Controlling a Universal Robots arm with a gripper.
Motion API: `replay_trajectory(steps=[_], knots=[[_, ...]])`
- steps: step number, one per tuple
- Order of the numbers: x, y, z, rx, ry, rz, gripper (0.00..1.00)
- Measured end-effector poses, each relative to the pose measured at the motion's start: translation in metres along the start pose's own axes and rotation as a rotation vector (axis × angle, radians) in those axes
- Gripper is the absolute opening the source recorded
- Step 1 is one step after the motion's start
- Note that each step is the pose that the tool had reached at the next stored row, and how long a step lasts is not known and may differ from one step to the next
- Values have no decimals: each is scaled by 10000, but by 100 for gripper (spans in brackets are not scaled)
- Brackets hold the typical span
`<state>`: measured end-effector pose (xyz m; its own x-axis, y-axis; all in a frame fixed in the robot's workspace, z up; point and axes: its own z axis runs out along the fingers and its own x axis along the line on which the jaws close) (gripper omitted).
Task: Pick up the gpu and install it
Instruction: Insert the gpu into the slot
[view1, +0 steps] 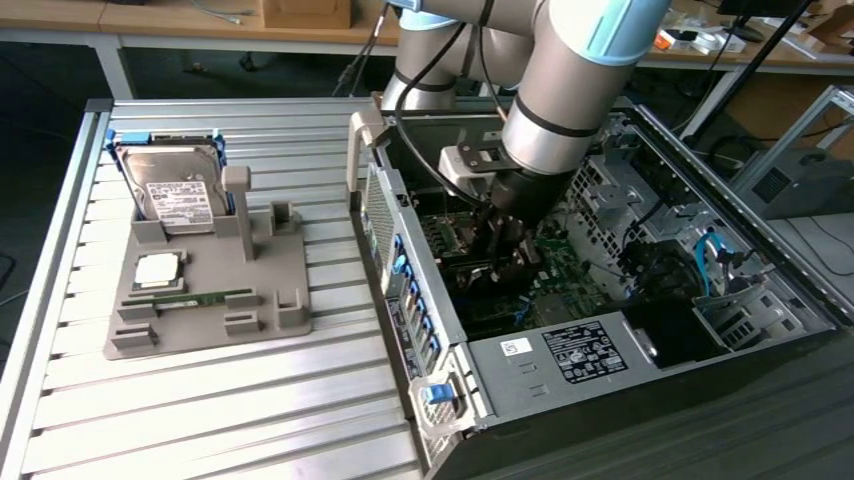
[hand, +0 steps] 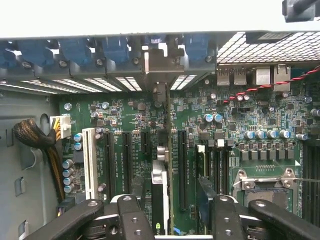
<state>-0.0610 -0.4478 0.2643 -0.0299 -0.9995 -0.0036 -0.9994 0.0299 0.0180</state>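
Where slots run, gpu (hand: 159, 200) stands edge-on.

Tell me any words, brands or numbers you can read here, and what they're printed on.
Only NVIDIA can be read.
Hard drive white label: print too small.
Computer case stickers: blurred.
Motherboard white slot markings: too small.
The gpu in its slot: NVIDIA on its edge.

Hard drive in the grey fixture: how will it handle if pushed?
The hard drive looks like a metal box: probably stiff, heavy for its size. It stands on edge in the grey fixture, so a high push might tip it.
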Motion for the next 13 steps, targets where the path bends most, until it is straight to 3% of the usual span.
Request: replay_trajectory(steps=[2, 7, 10, 13], knots=[[1, 1, -7, -1, 2, 0, 54], [-8, 3, -150, 2, 0, 0, 54], [-17, 3, -166, 3, 10, 0, 54], [-17, 4, -167, 3, 35, 1, 45]])
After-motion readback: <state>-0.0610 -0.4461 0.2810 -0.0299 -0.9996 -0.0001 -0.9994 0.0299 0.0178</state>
